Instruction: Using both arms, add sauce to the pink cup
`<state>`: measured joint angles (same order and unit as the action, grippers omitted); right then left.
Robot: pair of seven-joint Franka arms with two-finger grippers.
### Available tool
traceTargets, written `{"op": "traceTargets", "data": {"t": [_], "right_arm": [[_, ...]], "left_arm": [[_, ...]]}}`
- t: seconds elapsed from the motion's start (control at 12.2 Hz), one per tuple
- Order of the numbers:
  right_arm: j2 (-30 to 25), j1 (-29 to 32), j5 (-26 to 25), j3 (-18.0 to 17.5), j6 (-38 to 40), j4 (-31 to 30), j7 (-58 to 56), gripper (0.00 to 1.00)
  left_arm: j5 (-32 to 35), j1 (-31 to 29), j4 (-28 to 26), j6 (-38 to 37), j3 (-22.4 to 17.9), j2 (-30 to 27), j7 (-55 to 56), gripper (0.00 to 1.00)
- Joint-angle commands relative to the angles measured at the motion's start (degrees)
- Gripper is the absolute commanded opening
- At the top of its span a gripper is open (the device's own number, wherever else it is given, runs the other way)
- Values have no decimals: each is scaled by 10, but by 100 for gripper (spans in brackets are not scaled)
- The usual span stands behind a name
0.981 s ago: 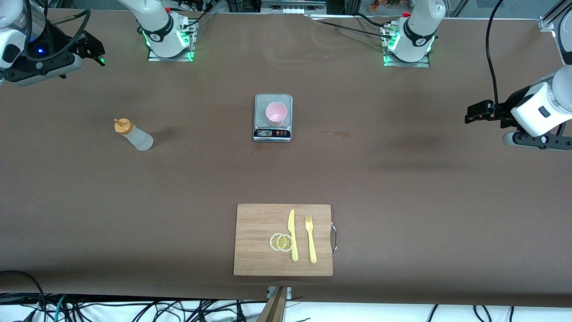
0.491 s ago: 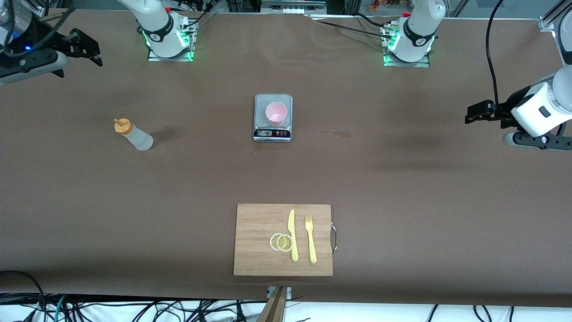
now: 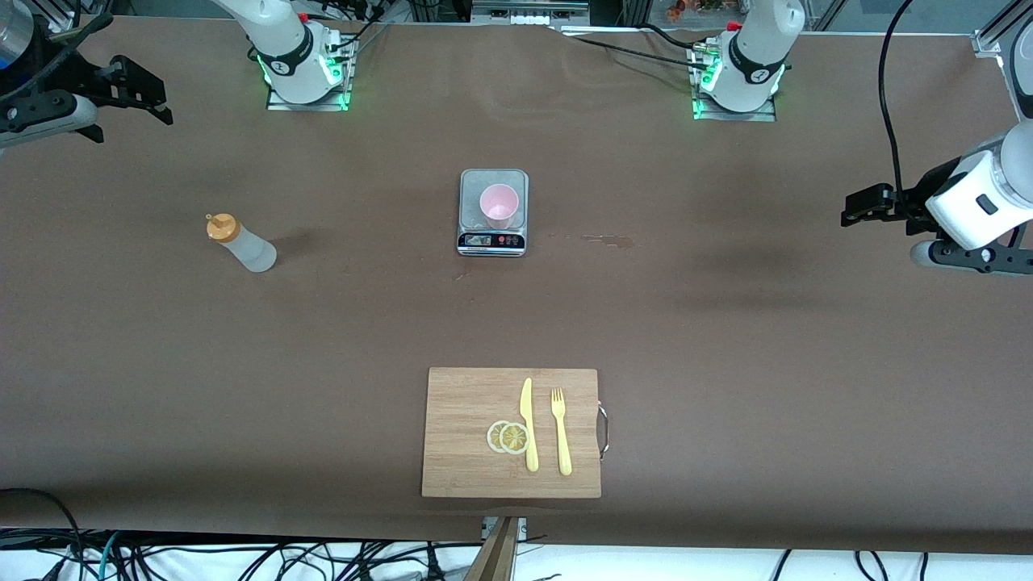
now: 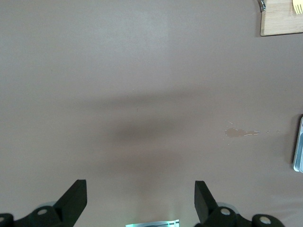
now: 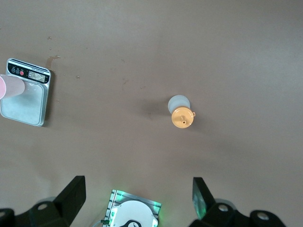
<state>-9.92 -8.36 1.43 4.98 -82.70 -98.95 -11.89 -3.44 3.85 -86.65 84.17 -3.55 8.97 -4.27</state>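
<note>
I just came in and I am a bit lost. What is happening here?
Nothing is held yet. The pink cup stands on a small scale mid-table, and the sauce bottle stands toward the right arm's end. The right gripper and left gripper hang open, each over its own end of the table.

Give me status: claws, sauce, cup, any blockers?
Left claw open, right claw open, both empty at table ends. Sauce bottle upright, untouched; pink cup on scale. Nothing between them.
</note>
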Motion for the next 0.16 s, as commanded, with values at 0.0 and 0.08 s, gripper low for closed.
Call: {"op": "traceTargets", "data": {"t": [0.0, 0.08], "right_arm": [[-5, -2, 5, 1, 1, 4, 9, 100], [-6, -2, 4, 1, 2, 4, 9, 100]], "left_arm": [[12, -2, 20, -8, 2, 9, -10, 100], [12, -2, 20, -8, 2, 9, -10, 100]]}}
